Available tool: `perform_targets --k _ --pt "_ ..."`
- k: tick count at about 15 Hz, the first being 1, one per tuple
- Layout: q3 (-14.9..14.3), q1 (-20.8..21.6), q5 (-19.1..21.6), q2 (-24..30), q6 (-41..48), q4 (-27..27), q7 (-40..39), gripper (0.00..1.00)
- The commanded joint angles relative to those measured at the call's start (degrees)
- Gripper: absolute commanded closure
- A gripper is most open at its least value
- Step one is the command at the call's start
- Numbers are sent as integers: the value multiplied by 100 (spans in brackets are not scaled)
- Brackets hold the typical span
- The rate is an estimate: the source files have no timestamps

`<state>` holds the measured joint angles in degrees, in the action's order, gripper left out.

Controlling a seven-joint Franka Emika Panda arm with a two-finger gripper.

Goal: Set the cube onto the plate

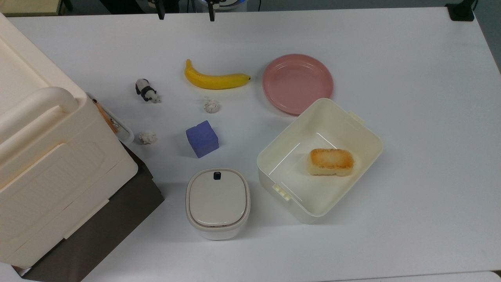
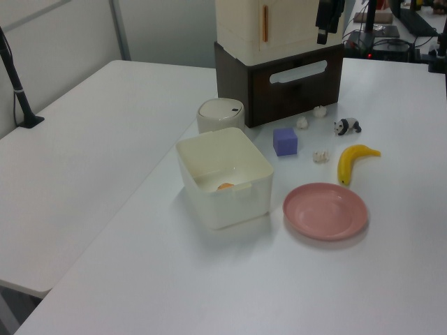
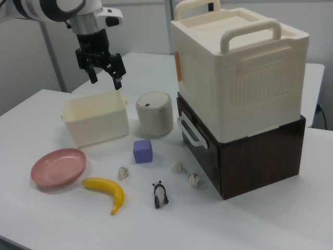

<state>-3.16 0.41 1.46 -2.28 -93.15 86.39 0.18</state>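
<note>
The blue-purple cube (image 1: pixel 202 138) rests on the white table, near the middle in the top view. It also shows as cube (image 2: pixel 285 142) and cube (image 3: pixel 142 151). The round pink plate (image 1: pixel 297 83) lies bare, up and to the right of the cube in the top view, with plate (image 2: pixel 325 211) and plate (image 3: pixel 58 166) seen from the sides. My gripper (image 3: pixel 106 82) hangs open and holds nothing, high in the air above the table. In the top view the gripper (image 1: pixel 186 16) pokes in at the upper edge, far from the cube. The left view has the gripper (image 2: pixel 326 28) near its top.
A banana (image 1: pixel 215 79), a toy panda (image 1: pixel 146 91) and three crumpled paper balls (image 1: pixel 211 105) lie around the cube. A cream tub (image 1: pixel 364 133) holding bread (image 1: pixel 331 161) stands just beside the plate. A lidded container (image 1: pixel 217 202) and a big cream box (image 1: pixel 43 156) on a brown case stand nearby.
</note>
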Motion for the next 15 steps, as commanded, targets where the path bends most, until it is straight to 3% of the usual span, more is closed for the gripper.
perform_targets --k 1,10,12,15 --pt "8 12 57 61 33 80 52 0" --pt "8 -23 13 52 192 149 35 0" --pt "8 -6 -197 87 70 298 0 0" --pt "139 12 -540 105 -816 816 34 0"
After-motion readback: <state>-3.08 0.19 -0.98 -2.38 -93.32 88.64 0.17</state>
